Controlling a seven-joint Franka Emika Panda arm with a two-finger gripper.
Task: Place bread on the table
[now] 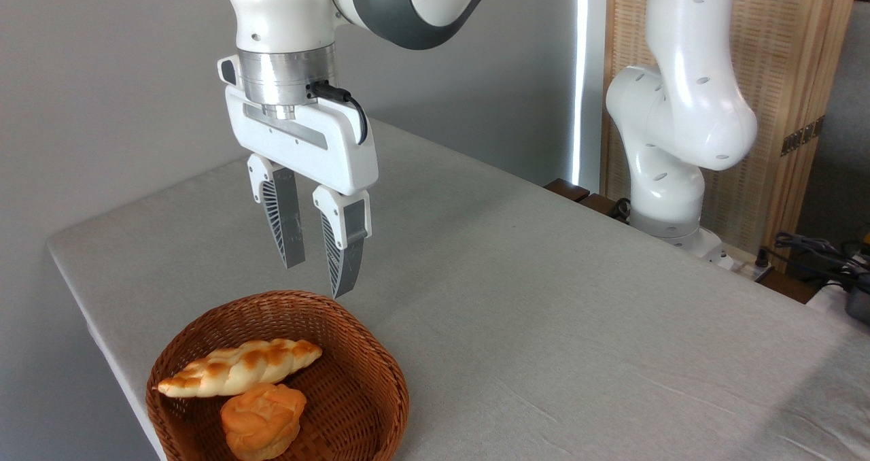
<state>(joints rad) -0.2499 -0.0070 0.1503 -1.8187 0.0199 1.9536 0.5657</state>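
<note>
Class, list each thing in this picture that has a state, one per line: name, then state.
gripper: open, empty, above the basket's far rim
bread: lying in the basket, not gripped
bun: in the basket, touching the bread
basket: upright on the table
table: bears only the basket
</note>
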